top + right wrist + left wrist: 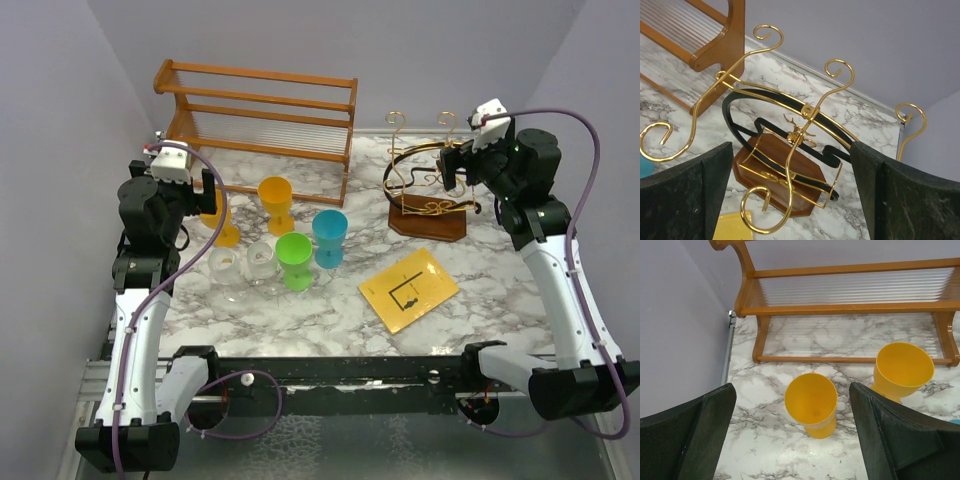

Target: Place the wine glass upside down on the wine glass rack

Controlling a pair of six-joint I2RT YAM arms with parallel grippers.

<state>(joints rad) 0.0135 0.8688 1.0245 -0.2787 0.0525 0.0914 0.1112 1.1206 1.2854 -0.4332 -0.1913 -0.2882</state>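
Plainly our left pincer [200, 205], wide and empty, sits nearer: clear wine glass [225, 266], apparently upright, at its five o'clock; right pincer [452, 168], wide too, faces the wine glass rack [430, 190].

A robot test bench in a lab, not a home.

Plain lavender walls [80, 110] box in a marble-print surface [500, 310]. The left arm [135, 340] and right arm [557, 290] are bolted to a black rail [350, 372] at its near edge, with purple cables [597, 160] looped along them. Props are set out: plastic goblets [295, 262], a slatted shelf [260, 120], a wine glass rack [425, 220].
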